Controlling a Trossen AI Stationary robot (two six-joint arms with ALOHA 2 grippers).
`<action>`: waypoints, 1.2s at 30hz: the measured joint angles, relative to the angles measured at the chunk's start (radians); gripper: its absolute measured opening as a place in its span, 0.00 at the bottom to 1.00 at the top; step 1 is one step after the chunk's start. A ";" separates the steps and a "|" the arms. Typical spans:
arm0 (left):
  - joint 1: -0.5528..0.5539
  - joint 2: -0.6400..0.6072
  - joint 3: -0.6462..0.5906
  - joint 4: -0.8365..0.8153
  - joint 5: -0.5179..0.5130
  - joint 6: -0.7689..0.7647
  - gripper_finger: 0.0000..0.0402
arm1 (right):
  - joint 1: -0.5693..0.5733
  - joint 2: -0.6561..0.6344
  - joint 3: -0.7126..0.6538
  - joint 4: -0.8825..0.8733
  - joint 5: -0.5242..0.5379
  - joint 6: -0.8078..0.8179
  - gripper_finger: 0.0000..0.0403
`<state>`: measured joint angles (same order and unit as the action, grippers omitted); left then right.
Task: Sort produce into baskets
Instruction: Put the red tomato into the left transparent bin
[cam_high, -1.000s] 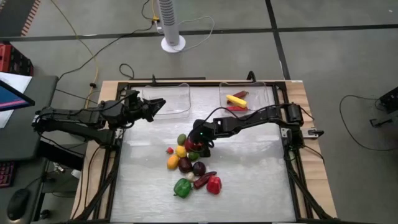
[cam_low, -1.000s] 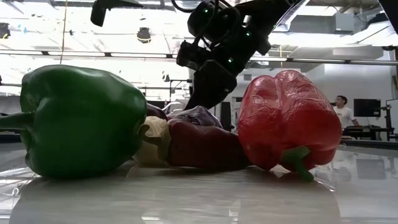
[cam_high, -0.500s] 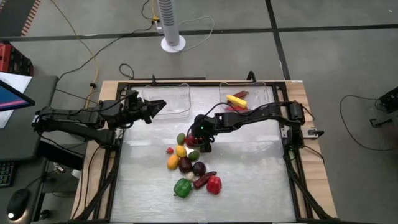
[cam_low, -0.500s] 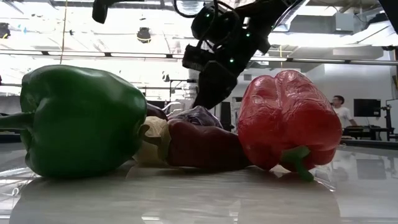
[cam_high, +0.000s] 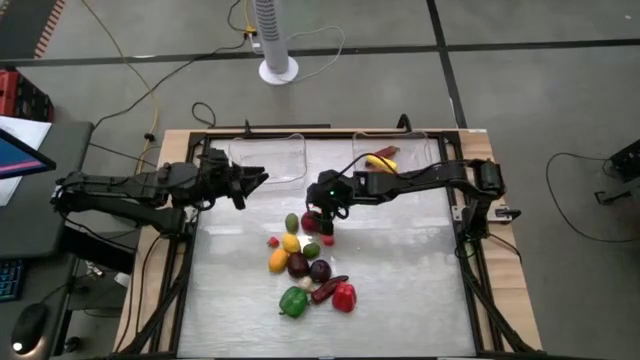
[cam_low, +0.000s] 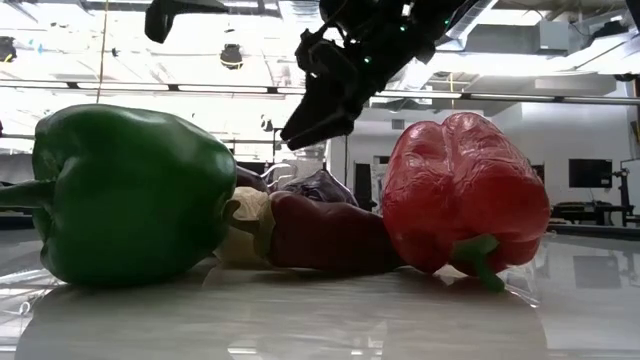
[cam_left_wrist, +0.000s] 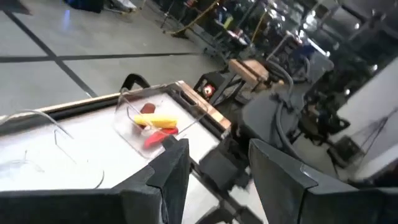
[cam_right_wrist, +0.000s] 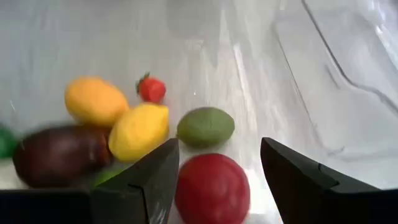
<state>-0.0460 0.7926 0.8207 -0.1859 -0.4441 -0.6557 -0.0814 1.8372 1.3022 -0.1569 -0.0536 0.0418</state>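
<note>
The table (cam_high: 400, 290) carries a pale glossy sheet, and at its far edge stand two clear tubs whose walls are hard to pick out from above: the left tub (cam_high: 270, 160) looks bare, while the right tub (cam_high: 425, 150) holds a banana (cam_high: 380, 160) and something red beneath it, partly covered by the right arm. The left arm reaches in from the table's left side, and its left gripper (cam_high: 255, 180) hangs just in front of the left tub with fingers parted a moderate way and nothing between them. The right gripper (cam_high: 322, 215) hangs over the far end of the produce heap, fingers spread wide well above a red round fruit (cam_right_wrist: 211, 186). Beside that fruit lie a green oval fruit (cam_right_wrist: 205, 126), a lemon (cam_right_wrist: 138, 130), an orange fruit (cam_right_wrist: 95, 99), a small strawberry (cam_right_wrist: 151, 89) and a dark purple piece (cam_right_wrist: 59, 155). Nearest the table's front, a green pepper (cam_low: 130, 190) and a red pepper (cam_low: 460, 190) hide most of the heap in the low view, with a dark red chilli (cam_low: 330, 235) between them.
</note>
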 joint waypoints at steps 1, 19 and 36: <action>0.000 -0.005 0.000 -0.008 0.016 0.017 0.38 | 0.001 0.000 0.000 0.003 0.000 0.034 0.65; 0.114 -0.094 0.000 -0.249 0.074 0.208 0.38 | 0.058 0.019 0.065 -0.080 0.132 0.186 0.96; 0.198 -0.095 0.000 -0.252 0.103 0.235 0.38 | 0.062 0.181 0.133 -0.237 0.108 0.088 0.90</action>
<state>0.1524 0.6975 0.8207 -0.4380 -0.3410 -0.4204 -0.0191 2.0185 1.4348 -0.3941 0.0548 0.1294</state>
